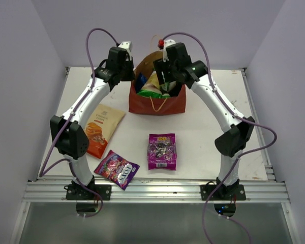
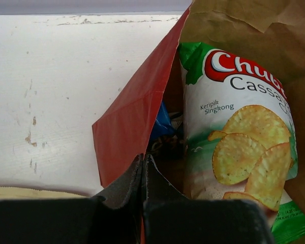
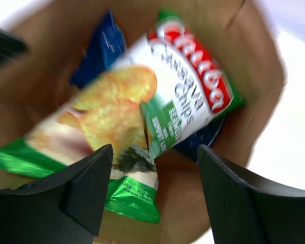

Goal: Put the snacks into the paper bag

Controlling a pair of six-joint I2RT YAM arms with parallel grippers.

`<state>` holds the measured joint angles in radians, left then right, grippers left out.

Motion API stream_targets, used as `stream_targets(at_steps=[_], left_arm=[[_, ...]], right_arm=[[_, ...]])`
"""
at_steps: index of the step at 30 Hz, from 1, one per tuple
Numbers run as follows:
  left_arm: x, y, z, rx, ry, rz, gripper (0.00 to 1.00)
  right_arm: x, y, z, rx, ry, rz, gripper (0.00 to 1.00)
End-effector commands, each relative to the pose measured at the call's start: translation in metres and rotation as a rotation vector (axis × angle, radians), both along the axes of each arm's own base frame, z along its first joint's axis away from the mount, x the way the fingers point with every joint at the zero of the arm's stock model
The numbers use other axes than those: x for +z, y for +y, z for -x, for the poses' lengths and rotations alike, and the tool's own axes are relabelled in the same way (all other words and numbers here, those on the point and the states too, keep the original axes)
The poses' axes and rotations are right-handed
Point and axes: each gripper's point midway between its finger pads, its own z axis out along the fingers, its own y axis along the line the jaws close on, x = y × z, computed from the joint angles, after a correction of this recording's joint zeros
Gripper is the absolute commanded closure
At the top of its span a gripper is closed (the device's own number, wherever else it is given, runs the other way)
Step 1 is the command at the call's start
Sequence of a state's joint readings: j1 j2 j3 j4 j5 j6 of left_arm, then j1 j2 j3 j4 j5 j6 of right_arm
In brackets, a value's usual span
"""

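We see the paper bag [image 1: 157, 104] standing open at the bench's [image 1: 213, 132] 12 o'clock. The left fingers [image 2: 143, 170] are closed, pinching the bag's red rim on its 9 o'clock side. The right fingers [image 1: 165, 77] hang over the bag's mouth, spread apart and gripping nothing. Below them the Chuba packet [image 3: 178, 96] lies tilted inside the bag, with the blue packet [image 3: 99, 48] behind it. Out on the bench, the beige-orange packet [image 1: 102, 128] lies at 9 o'clock, the first purple pack [image 1: 116, 169] at 7 o'clock and the second purple pack [image 1: 162, 151] at 6 o'clock, all apart from one another.
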<state>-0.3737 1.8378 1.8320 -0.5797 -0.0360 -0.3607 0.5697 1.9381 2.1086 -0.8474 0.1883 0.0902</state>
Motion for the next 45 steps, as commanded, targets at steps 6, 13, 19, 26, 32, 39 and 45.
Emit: stream_targets(at_steps=[6, 13, 19, 26, 32, 39, 45], left_arm=[[0.036, 0.009, 0.002, 0.06, -0.139, 0.046, 1.0], [0.032, 0.007, 0.004, 0.045, -0.129, 0.047, 1.0], [0.028, 0.008, 0.006, 0.05, -0.112, 0.041, 1.0], [0.02, 0.006, 0.01, 0.041, -0.074, 0.046, 1.0], [0.015, 0.007, 0.015, 0.039, -0.054, 0.041, 1.0], [0.009, 0.007, 0.018, 0.034, -0.036, 0.041, 1.0], [0.007, 0.007, 0.018, 0.033, -0.032, 0.036, 1.0]], right_arm=[[0.171, 0.0, 0.066, 0.143, -0.319, -0.249, 0.28], [0.028, -0.022, 0.15, 0.165, 0.015, -0.212, 0.28], [-0.057, -0.039, 0.203, 0.144, 0.183, -0.265, 0.3], [-0.104, -0.028, 0.218, 0.152, 0.275, -0.336, 0.31], [-0.148, -0.024, 0.234, 0.157, 0.373, -0.364, 0.32], [-0.191, -0.026, 0.244, 0.14, 0.449, -0.351, 0.34], [-0.224, -0.019, 0.251, 0.161, 0.526, -0.355, 0.39]])
